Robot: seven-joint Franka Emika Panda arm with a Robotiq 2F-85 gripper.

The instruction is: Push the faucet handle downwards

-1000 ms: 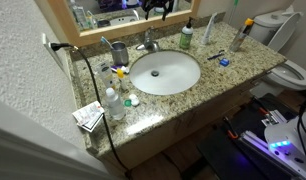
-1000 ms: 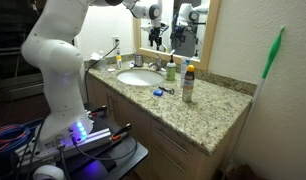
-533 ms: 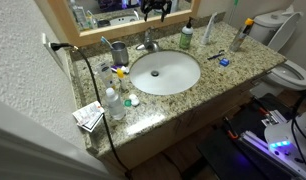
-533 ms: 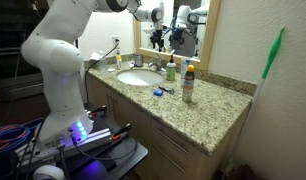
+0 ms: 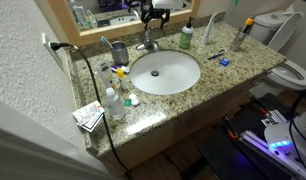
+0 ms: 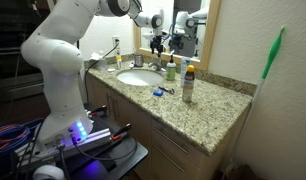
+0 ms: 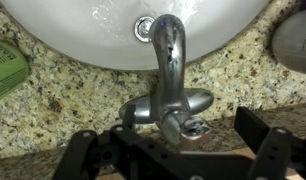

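Jaws gape wide, empty, flanking the faucet handle (image 7: pixel 190 126) without touching it.

A white oval basin (image 5: pixel 165 72) sits in the speckled granite counter (image 5: pixel 233 68). At its back edge stand a grey metal cup (image 5: pixel 119 52) and a green bottle (image 5: pixel 186 37). A toilet (image 5: pixel 293 72) is beside the counter.

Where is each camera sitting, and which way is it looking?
An exterior view: high over the counter, looking down at the white basin; the gripper and the arm's white base show.
An exterior view: beside the counter's end, looking along it; the white arm shows.
Wrist view: above the faucet handle, looking down; black fingers show.
Both exterior views share basin and gripper.
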